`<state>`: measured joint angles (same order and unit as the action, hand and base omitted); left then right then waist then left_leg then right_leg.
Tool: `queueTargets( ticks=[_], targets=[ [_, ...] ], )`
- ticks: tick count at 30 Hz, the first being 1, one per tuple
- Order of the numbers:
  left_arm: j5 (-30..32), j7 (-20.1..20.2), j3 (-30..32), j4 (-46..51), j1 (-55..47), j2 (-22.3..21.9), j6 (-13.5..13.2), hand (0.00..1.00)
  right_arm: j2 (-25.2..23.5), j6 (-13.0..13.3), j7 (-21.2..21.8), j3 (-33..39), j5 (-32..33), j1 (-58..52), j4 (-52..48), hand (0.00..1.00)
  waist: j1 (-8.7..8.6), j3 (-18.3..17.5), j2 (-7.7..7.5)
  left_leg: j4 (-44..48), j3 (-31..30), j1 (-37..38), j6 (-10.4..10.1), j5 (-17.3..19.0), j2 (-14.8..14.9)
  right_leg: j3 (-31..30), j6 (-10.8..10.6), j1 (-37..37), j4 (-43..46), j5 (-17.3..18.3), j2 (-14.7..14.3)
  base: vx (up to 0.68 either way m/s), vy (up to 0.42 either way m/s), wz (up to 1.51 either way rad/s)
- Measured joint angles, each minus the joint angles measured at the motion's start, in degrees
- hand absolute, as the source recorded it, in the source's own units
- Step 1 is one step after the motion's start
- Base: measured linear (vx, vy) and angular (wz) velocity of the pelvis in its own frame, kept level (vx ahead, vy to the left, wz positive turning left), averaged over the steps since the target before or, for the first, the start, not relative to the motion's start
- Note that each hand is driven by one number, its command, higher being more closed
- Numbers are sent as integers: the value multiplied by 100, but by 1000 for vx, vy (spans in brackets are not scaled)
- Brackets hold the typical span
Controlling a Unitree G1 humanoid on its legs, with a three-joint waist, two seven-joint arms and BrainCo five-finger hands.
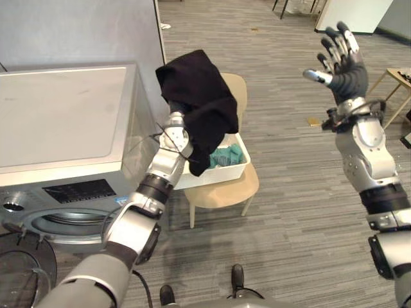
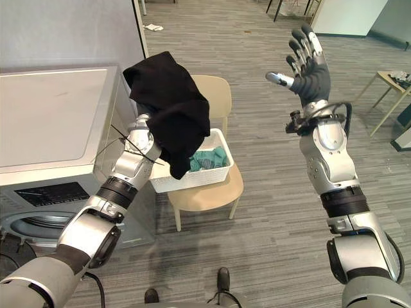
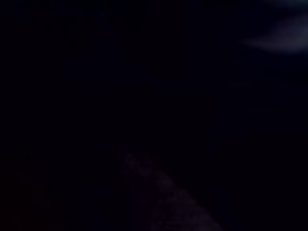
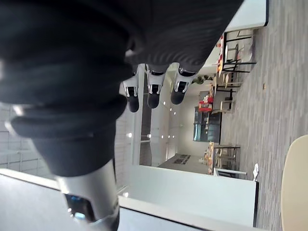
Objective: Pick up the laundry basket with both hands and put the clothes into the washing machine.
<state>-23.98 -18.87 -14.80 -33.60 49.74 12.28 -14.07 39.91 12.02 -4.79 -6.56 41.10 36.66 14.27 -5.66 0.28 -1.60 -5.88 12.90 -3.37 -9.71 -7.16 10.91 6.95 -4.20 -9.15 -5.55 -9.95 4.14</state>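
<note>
The left arm (image 1: 160, 173) is raised beside the washing machine (image 1: 64, 115). A black garment (image 1: 199, 106) is draped over the end of the arm, lifted above the laundry basket and hanging down over the basket's near-left corner. The left hand is hidden under this cloth; whether it grips the cloth cannot be told.

The right hand (image 1: 347, 76) is held high over the floor (image 1: 289, 192), well apart from the basket. Its fingers (image 4: 154, 94) are straight and spread, and it holds nothing.

The laundry basket (image 1: 226, 173) is white and rests on the seat of a light wooden chair (image 1: 221, 191), just beside the machine's right side. Teal clothes (image 1: 226, 156) lie inside the basket.

The washing machine's round door (image 1: 19, 263) is swung open at the front. The drum opening (image 1: 61, 224) shows above it.
</note>
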Motion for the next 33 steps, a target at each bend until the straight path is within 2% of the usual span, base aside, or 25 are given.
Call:
queueTargets(
  ticks=[5,7,9,14,18,21,22,24,25,26,27,28,29,30,31,33],
  targets=[
    [7,-3,259,364,-28,211,0,100,-18,-4,0,634,1,-1119,-183,0,-9,-5,11,0,7,8,1,2,3,-18,0,0,0,1,14,0,0,0],
    [9,-2,400,535,-96,266,-5,100,-58,-4,11,686,0,-1449,-247,0,-14,-19,32,0,6,9,0,8,3,-18,-2,1,0,3,18,0,0,0],
    [12,-5,513,694,-177,315,-18,100,-283,-13,56,884,-5,-1955,-264,0,-17,-53,87,0,-10,9,2,13,0,-2,-6,12,0,6,21,0,0,3],
    [12,23,714,1381,-469,642,-19,100,-850,-273,124,1027,-197,-3002,-169,0,-3,-95,285,4,-229,32,5,12,8,219,3,189,-3,59,4,-3,-2,21],
    [128,137,1408,2174,-875,1137,-50,100,-1145,-475,195,1028,-626,-3210,545,0,85,-77,408,44,-443,10,73,49,16,422,11,361,-4,106,-2,-22,2,27],
    [162,118,1982,2468,-989,1352,-236,100,-1133,-707,215,1115,-1076,-3215,1310,0,292,-45,474,371,-755,-302,170,102,-8,745,48,425,3,161,34,-37,16,65],
    [166,93,2112,2472,-997,1354,-283,100,-1110,-753,208,1163,-1259,-3198,1617,0,362,22,544,526,-884,-422,319,139,-14,950,57,483,101,248,55,-47,12,81],
    [169,33,2222,2472,-1059,1353,-283,100,-1126,-856,199,1237,-1508,-3178,2014,0,422,81,610,625,-874,-499,980,289,-51,1159,77,513,389,480,119,-64,-11,103],
    [183,-25,2280,2473,-1144,1356,-286,100,-1165,-900,197,1282,-1741,-3205,2343,0,411,132,697,541,-517,-496,2001,679,-42,1161,74,558,649,758,109,7,-105,204],
    [216,-31,2463,2525,-1127,1316,-302,100,-1278,-983,189,1524,-2020,-3179,2737,0,296,164,504,852,262,-545,2005,1068,10,1353,391,717,579,818,220,23,-109,194],
    [217,-48,2494,2546,-1129,1303,-320,100,-1276,-995,178,1585,-2067,-3164,2807,0,306,191,535,1079,379,-593,1900,994,62,1441,399,713,600,807,226,73,-21,166],
    [232,-56,2532,2637,-1225,1298,-339,100,-1332,-1047,109,1748,-2368,-3129,3095,0,461,225,614,1810,741,-718,1731,882,274,1724,463,703,698,823,258,23,103,97],
    [279,-46,2555,2773,-1390,1291,-346,100,-1450,-1090,93,1800,-2605,-3147,3330,0,506,227,692,2294,973,-661,1716,871,409,2003,508,705,829,876,303,32,125,107],
    [312,-35,2565,2861,-1495,1285,-367,100,-1531,-1095,98,1793,-2668,-3152,3448,0,521,230,701,2463,1077,-652,1699,892,432,2163,517,715,878,897,345,41,128,127],
    [381,12,2568,3028,-1699,1200,-422,100,-1756,-1102,102,1781,-2874,-3181,3683,0,502,244,683,2675,1181,-600,1579,1038,447,2506,518,721,983,918,464,19,138,119],
    [392,38,2572,3193,-2202,831,-432,100,-2172,-1133,117,1780,-3192,-3292,4108,0,518,257,664,2854,1272,-563,1461,1104,576,2977,515,763,1136,920,671,-6,188,130]
  ],
)
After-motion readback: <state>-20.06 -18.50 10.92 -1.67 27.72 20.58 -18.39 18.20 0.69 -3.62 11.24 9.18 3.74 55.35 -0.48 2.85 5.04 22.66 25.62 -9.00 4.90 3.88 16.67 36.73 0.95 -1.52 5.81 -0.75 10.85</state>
